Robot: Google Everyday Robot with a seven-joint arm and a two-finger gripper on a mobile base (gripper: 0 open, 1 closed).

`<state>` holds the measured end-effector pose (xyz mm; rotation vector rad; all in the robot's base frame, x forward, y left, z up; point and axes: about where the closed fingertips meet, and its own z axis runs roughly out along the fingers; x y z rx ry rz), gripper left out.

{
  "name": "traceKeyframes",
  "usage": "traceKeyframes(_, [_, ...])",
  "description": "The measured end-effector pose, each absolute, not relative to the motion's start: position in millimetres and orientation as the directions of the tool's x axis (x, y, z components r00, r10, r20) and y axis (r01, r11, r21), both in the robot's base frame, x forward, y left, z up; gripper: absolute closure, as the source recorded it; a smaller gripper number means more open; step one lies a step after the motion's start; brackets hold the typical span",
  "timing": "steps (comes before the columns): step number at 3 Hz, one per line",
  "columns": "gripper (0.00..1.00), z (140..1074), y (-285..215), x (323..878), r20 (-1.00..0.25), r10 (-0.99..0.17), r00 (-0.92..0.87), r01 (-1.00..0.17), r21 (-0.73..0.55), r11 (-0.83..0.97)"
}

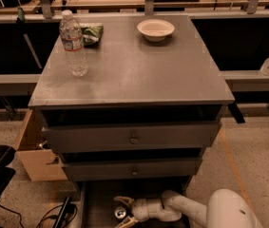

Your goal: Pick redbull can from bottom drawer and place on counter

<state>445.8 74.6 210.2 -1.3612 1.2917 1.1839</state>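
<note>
Redbull can point(120, 213) stood upright on the dark floor of the bottom drawer point(96, 208), which was pulled out below the front edge of the counter point(139, 75), a little left of the middle; only its shiny silver top could be made out. The gripper point(118, 212) was down inside that drawer, reaching in from the right on a white arm point(177, 206), and its two fingers point(123, 201) were spread apart, one behind the can and one in front of it, so the can sat between them. Whether either finger touched the can could not be told, and nothing was yet clamped. Above the open drawer, the two shallower drawers, upper point(133, 137) and lower point(134, 169), each had a round knob and stood slightly ajar. On the counter, a clear water bottle point(74, 44) stood upright near the left edge, a little forward of the middle. A green packet point(92, 32) lay behind it near the back left corner. A white bowl point(155, 29) rested close to the back edge, a little right of the middle. A cardboard box point(35, 151) sat on the floor beside the cabinet's left side.
</note>
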Motion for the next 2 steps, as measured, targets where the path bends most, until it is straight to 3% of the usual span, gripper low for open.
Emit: traceKeyframes(2, [0.72, 210.1, 77.8, 443.6, -0.99, -0.144, -0.002, -0.998, 0.012, -0.064])
